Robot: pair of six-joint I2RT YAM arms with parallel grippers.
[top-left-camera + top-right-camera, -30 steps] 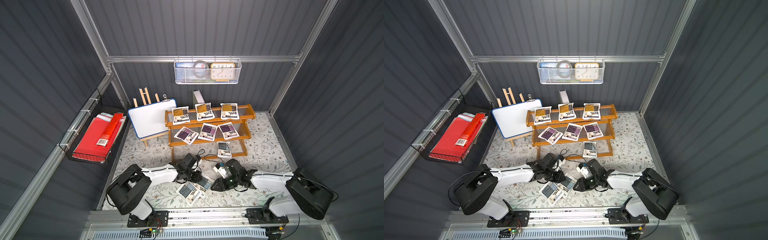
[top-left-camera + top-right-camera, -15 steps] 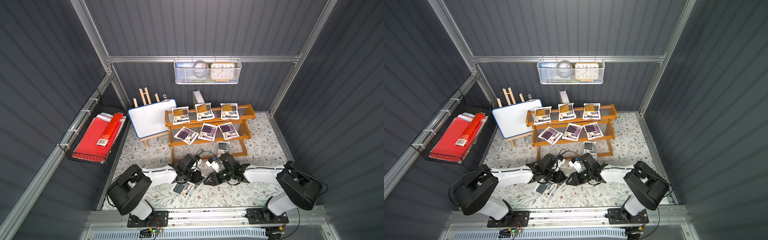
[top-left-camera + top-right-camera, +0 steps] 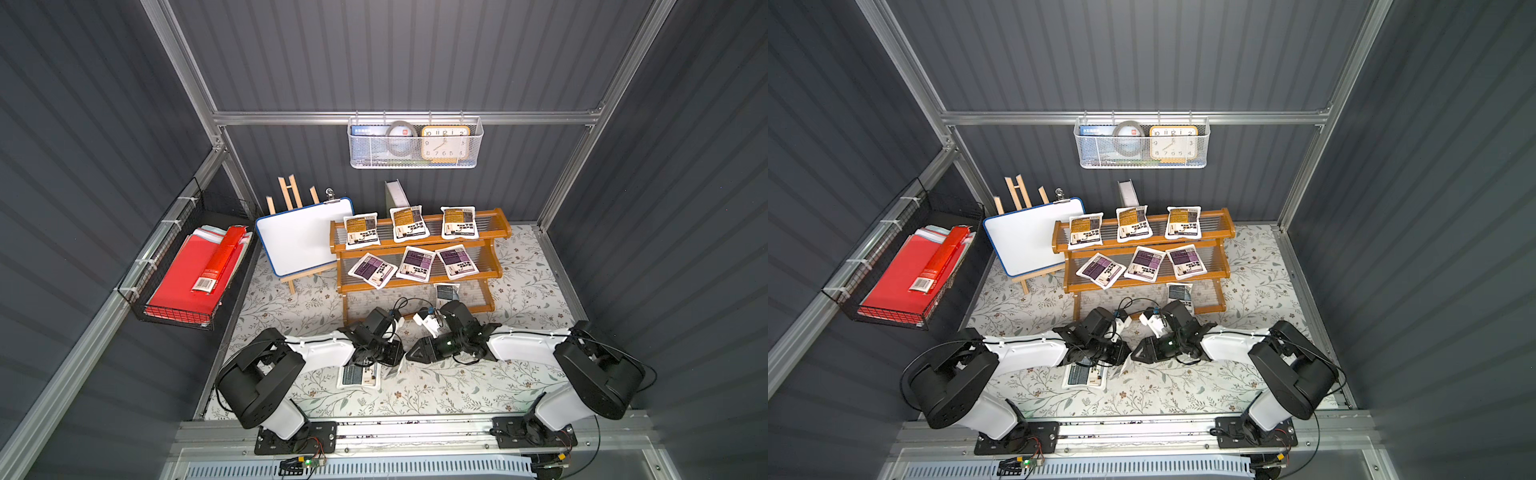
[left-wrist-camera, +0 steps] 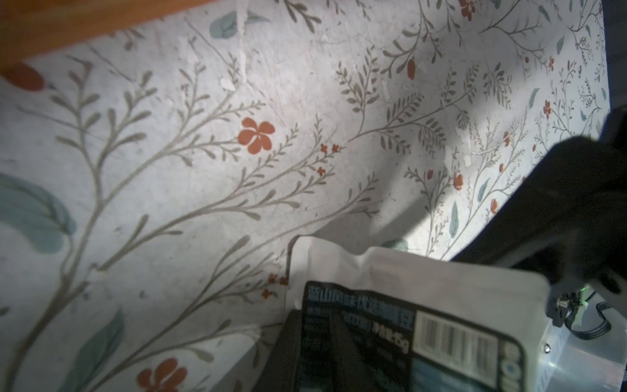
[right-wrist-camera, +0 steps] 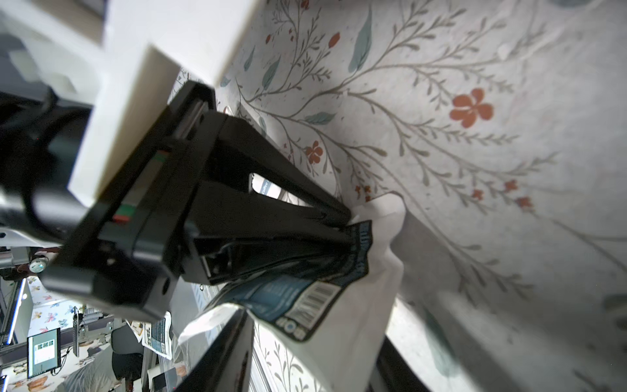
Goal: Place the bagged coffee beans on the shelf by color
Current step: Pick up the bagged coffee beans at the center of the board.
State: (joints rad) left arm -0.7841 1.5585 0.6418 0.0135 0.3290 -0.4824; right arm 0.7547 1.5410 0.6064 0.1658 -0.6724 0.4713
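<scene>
Left gripper (image 5: 346, 225) pinches the grey-blue pouch (image 5: 315, 298) at one edge. Right gripper (image 5: 315, 342) fingers (image 5: 224, 342) stand apart, flanking its opposite edge.

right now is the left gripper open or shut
Shut: in the right wrist view the left gripper pinches the grey-blue pouch by its edge.

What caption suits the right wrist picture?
Left gripper pinches a grey-blue coffee pouch over the floral mat.
</scene>
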